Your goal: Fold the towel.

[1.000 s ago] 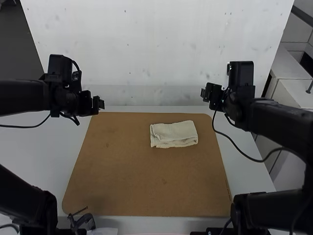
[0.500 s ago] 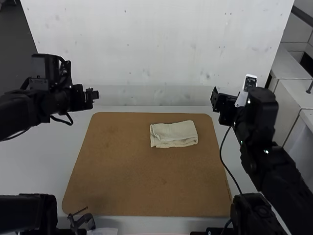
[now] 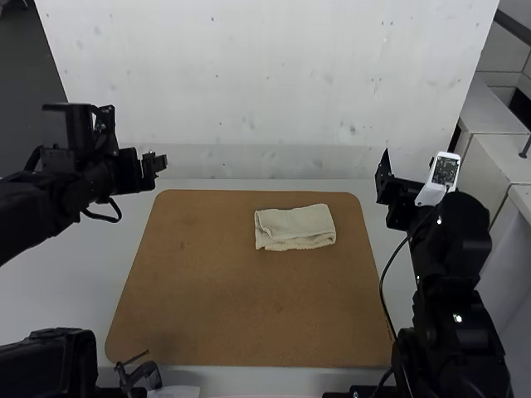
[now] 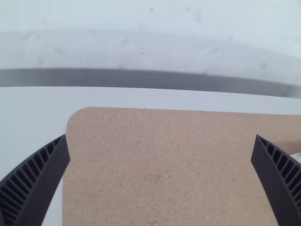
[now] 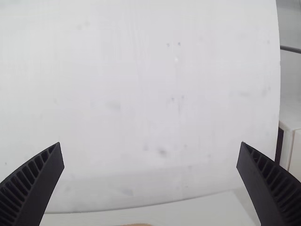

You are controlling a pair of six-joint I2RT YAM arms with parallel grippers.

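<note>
Dim high view, wrist views brighter (the right one palest)

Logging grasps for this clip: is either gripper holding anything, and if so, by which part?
Nothing is held: the left gripper and the right gripper are open and empty, and the towel lies folded on the brown board.

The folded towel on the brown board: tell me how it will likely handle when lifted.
The towel looks soft and thick, so it would probably sag around a grip rather than stay stiff. Its layers lie loose, with uneven edges at the near side, so pinching only the top one might unfold it. With its flat shape, rolling seems unlikely.
</note>
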